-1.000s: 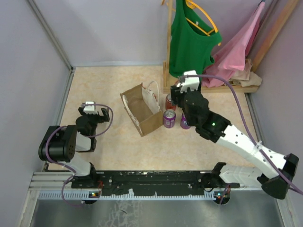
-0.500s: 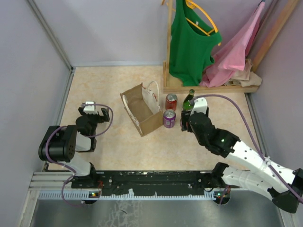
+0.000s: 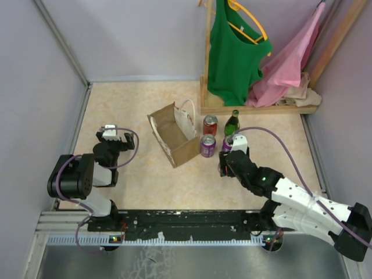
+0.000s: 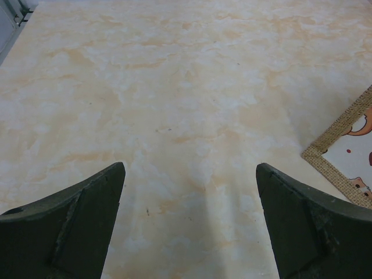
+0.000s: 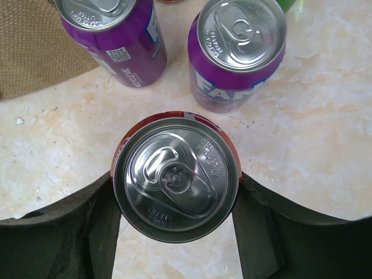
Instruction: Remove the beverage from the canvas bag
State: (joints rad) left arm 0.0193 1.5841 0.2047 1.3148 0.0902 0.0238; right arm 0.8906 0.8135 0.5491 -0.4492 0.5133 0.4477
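The tan canvas bag (image 3: 174, 138) stands open at the table's middle, its white handle on the right side. Its edge also shows in the right wrist view (image 5: 35, 55) and the left wrist view (image 4: 349, 154). My right gripper (image 3: 227, 164) (image 5: 176, 181) is shut on a red can with a silver top (image 5: 177, 195), its fingers against both sides, just in front of two purple cans (image 5: 238, 55) (image 5: 113, 35). In the top view my wrist hides the held can. My left gripper (image 3: 114, 137) (image 4: 189, 221) is open and empty, left of the bag.
A red can (image 3: 210, 125) and a green bottle (image 3: 232, 122) stand right of the bag, behind the purple cans (image 3: 207, 145) (image 3: 226, 143). A wooden rack (image 3: 256, 109) with green and pink clothes stands at the back right. Walls close in both sides.
My right gripper has drawn back from near the rack toward the near edge, past the purple cans, uncovering the green bottle. The left arm has not moved.
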